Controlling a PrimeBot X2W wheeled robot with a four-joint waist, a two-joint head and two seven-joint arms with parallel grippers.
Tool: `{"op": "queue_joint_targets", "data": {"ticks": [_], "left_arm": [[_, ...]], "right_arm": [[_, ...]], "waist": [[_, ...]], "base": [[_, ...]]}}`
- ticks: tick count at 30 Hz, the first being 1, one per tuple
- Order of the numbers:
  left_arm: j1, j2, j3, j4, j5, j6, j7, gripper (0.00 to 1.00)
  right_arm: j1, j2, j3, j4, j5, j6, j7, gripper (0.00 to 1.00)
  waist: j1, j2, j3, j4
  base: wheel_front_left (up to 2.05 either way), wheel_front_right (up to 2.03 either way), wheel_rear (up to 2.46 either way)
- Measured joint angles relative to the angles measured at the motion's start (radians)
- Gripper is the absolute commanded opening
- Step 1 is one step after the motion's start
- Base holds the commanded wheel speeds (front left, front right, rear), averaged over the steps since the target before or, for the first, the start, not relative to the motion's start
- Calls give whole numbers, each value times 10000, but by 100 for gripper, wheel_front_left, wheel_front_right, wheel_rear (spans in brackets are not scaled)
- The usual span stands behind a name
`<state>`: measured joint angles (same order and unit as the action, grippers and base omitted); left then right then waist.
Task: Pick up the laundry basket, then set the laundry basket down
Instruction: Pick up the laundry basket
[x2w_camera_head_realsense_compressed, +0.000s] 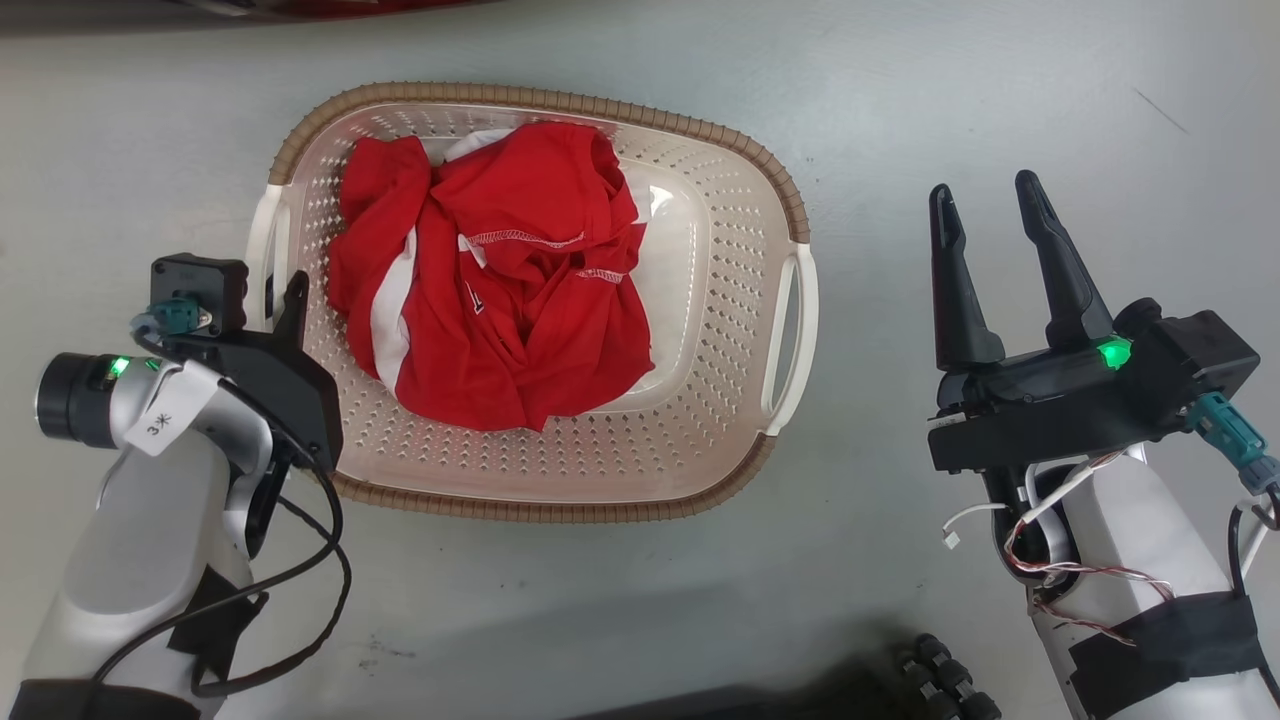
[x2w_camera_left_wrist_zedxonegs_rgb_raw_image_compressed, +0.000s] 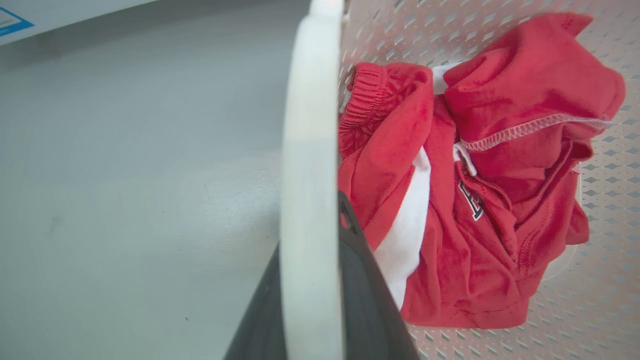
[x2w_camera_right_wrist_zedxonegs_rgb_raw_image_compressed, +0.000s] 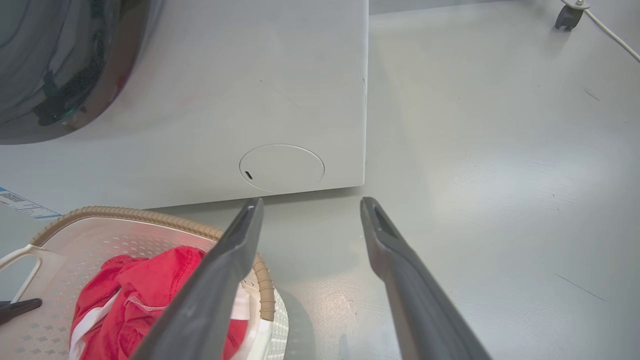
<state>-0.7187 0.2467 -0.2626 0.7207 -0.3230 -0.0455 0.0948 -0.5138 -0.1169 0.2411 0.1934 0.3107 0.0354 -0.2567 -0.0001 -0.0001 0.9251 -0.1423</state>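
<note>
The laundry basket (x2w_camera_head_realsense_compressed: 700, 250) lies on the floor (x2w_camera_head_realsense_compressed: 900, 100), long axis handle to handle: the left gripper's (x2w_camera_head_realsense_compressed: 280, 305) jaws straddle its left handle (x2w_camera_head_realsense_compressed: 262, 250), clamping unclear, while the right gripper's (x2w_camera_head_realsense_compressed: 985, 200) wide jaws stand well right of its right handle (x2w_camera_head_realsense_compressed: 800, 330).

Left arm: pale grey left forearm (x2w_camera_head_realsense_compressed: 120, 540) entered from lower left, black cable looped beside it, green indicator lit at wrist. Dark two-finger left gripper (x2w_camera_head_realsense_compressed: 272, 300) rolled onto its side, pointing mostly down. Its dark fingers (x2w_camera_left_wrist_zedxonegs_rgb_raw_image_compressed: 367, 300) sat one each side of white side handle (x2w_camera_left_wrist_zedxonegs_rgb_raw_image_compressed: 310, 150) of cream perforated plastic laundry basket (x2w_camera_head_realsense_compressed: 560, 510); firm clamp not confirmed.

Right arm: pale grey right forearm (x2w_camera_head_realsense_compressed: 1150, 560) at lower right, thin loose wires exposed at wrist, green lamp lit. Dark two-finger right gripper (x2w_camera_head_realsense_compressed: 985, 190) pointed forward, fingers spread well apart.
</note>
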Motion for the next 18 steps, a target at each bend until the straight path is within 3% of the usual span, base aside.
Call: {"op": "queue_joint_targets", "data": {"ticks": [6,18], "left_arm": [[-143,-75,58,322,-35,-86,-102,0],[151,-830,548,1430,-949,-75,-364,0]], "right_arm": [[-14,10,-82,40,-35,48,0,100],[10,19,-408,259,-98,102,0,100]], "waist": [[0,0,-20,31],[2,0,-403,279]], "base": [[0,0,0],[0,0,0]]}}
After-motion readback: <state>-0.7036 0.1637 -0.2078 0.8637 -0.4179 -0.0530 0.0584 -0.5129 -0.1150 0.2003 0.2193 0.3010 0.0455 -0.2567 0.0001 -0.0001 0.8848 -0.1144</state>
